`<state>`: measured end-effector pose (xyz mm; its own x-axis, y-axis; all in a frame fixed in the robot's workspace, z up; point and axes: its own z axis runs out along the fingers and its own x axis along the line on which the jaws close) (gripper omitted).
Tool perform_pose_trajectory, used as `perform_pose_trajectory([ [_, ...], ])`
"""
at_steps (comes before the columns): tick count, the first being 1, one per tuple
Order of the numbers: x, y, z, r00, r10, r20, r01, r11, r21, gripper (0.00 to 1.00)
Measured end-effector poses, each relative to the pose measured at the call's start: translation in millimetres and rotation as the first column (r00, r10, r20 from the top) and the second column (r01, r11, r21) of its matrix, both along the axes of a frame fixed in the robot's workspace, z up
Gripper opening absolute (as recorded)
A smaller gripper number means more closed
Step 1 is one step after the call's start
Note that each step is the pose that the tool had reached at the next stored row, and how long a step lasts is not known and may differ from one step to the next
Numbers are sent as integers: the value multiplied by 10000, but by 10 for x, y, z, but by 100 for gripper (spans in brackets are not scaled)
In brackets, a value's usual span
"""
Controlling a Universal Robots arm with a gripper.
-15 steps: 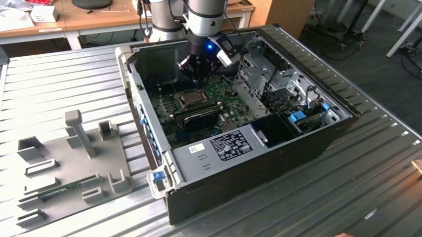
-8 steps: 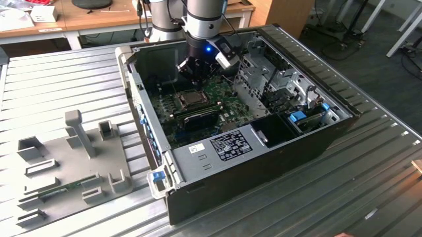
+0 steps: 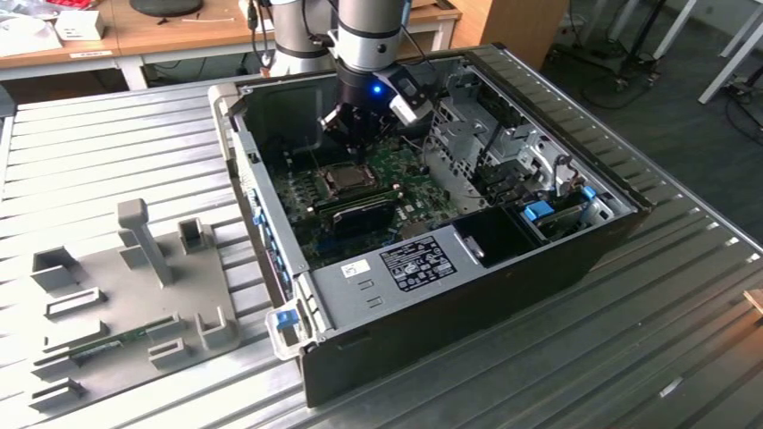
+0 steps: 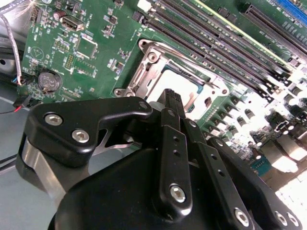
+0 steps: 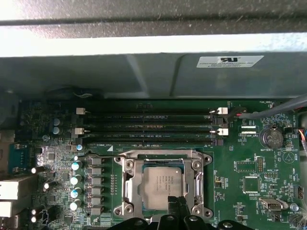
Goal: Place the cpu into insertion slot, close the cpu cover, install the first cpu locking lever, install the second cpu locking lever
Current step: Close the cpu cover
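The cpu [image 5: 163,186] lies flat in the insertion slot [image 3: 349,179] on the green circuit board, its pale face up. The silvery cpu cover [image 5: 199,184] lies down around it, framing the chip in its window. My gripper [image 5: 176,205] hovers at the socket's near edge, its black fingers together and shut, with nothing seen between them. In the second wrist view the gripper [image 4: 171,96] has its tip just over the edge of the cpu [image 4: 178,79]. In the exterior view the gripper [image 3: 346,132] hangs inside the open computer case, just above the socket. I cannot make out the locking levers.
Long black memory slots [image 5: 148,124] run beside the socket, and the case wall [image 5: 144,76] rises behind them. A metal drive cage [image 3: 489,152] and a labelled grey box [image 3: 417,259] crowd the case. A grey fixture plate [image 3: 131,295] lies on the exterior view's left.
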<state>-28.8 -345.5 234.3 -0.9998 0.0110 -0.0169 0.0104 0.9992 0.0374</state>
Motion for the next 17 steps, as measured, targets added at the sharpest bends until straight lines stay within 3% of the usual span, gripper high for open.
perform_pose_trajectory([
  [17, 0, 0, -17, 10000, 0, -2, 0, 10000, -4, 10],
])
